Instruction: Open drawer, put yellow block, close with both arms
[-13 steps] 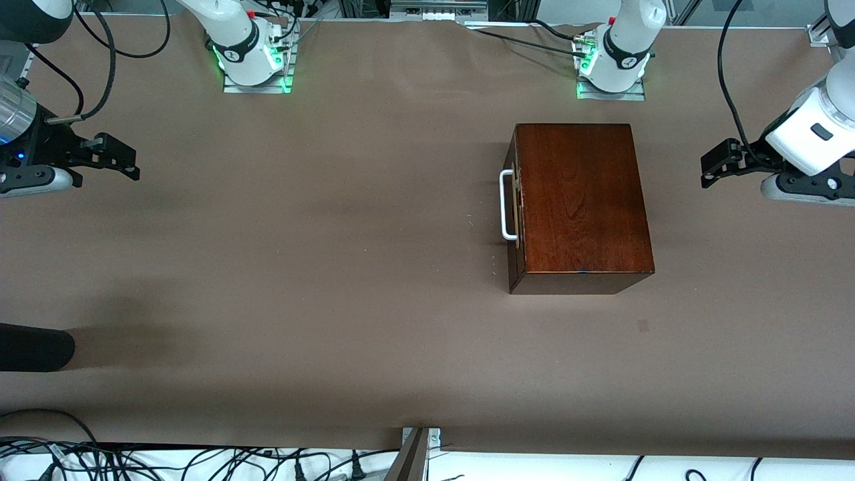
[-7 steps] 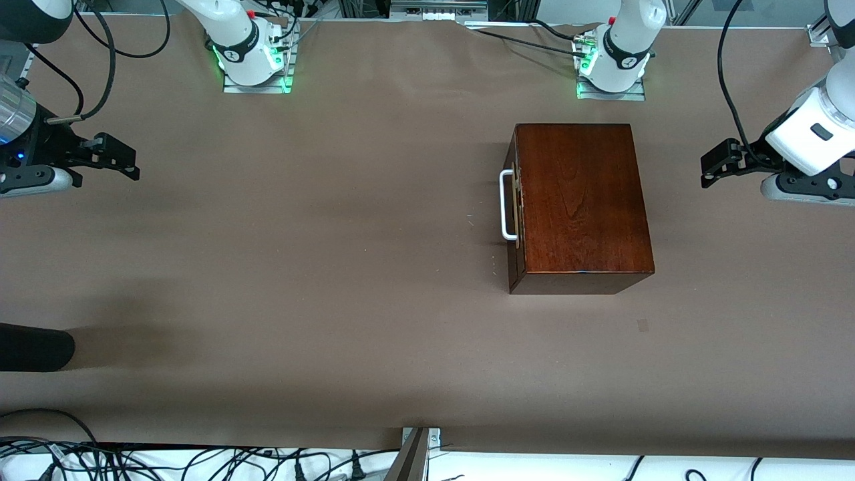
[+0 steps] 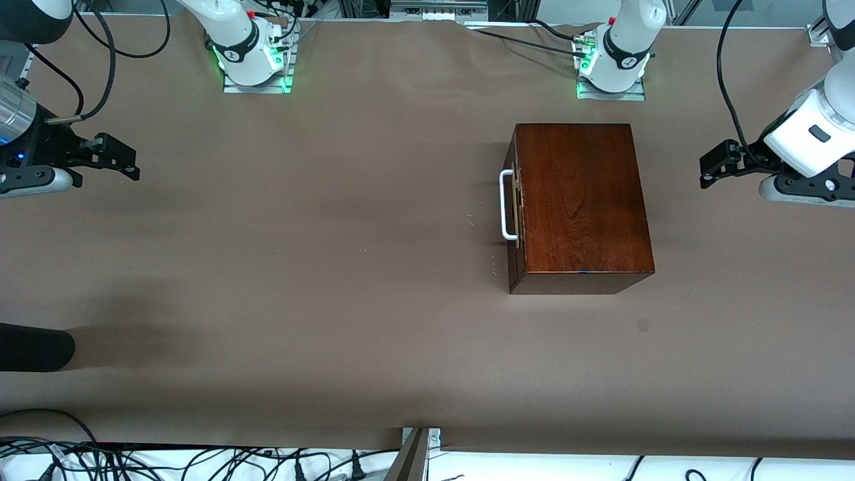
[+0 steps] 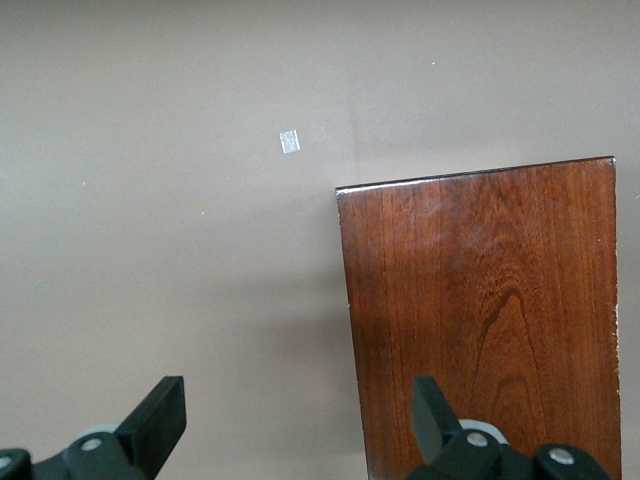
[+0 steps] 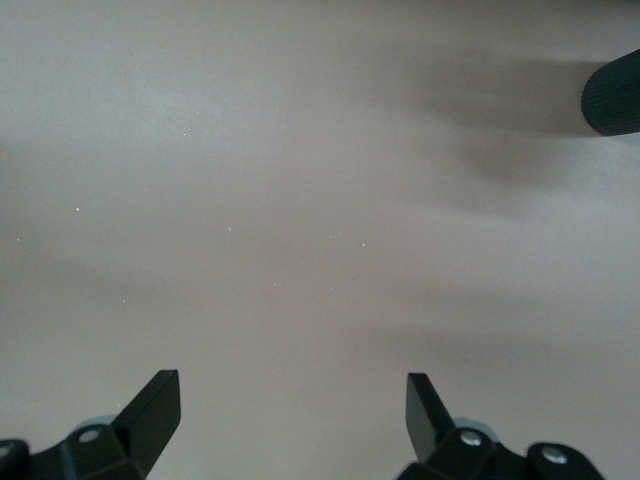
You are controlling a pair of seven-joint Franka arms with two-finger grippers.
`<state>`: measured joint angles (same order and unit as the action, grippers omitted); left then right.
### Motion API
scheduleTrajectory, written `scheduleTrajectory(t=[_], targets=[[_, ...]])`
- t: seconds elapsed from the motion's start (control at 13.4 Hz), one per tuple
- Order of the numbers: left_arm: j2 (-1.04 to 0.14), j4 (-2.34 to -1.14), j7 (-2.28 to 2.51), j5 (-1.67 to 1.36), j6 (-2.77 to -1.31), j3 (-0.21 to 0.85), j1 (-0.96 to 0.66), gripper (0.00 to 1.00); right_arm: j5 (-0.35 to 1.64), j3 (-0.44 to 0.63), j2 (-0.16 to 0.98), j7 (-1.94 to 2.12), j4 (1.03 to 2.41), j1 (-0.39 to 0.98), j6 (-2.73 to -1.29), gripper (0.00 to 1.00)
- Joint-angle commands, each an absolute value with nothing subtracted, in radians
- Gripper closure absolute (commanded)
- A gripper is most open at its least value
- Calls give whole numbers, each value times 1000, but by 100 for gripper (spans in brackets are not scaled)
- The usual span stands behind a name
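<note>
Front view shows the drawer fully shut inside the dark wooden box, its white loop handle facing the right arm's end of the bench, so a pull would most likely come from that end. No yellow block is visible in any view. The left hand hangs over bare bench just off the box's closed back, fingers spread wide and empty. The right hand waits well apart from the box, also wide open, holding nothing. A dark rounded object intrudes at that same end, nearer the camera.
</note>
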<state>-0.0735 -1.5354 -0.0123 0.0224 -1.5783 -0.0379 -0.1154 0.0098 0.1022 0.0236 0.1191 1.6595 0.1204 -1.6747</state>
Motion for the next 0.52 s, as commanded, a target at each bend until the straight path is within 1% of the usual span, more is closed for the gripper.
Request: scheduleTrajectory(t=[0.0,0.45], targets=[[-67,-1540,-8,17,-1575,-40,-121,0,17,97,29,110,1643,110,-1658,0],[-67,-1539,-8,17,-1575,-40,-123,0,17,97,28,109,1643,110,-1658,0]])
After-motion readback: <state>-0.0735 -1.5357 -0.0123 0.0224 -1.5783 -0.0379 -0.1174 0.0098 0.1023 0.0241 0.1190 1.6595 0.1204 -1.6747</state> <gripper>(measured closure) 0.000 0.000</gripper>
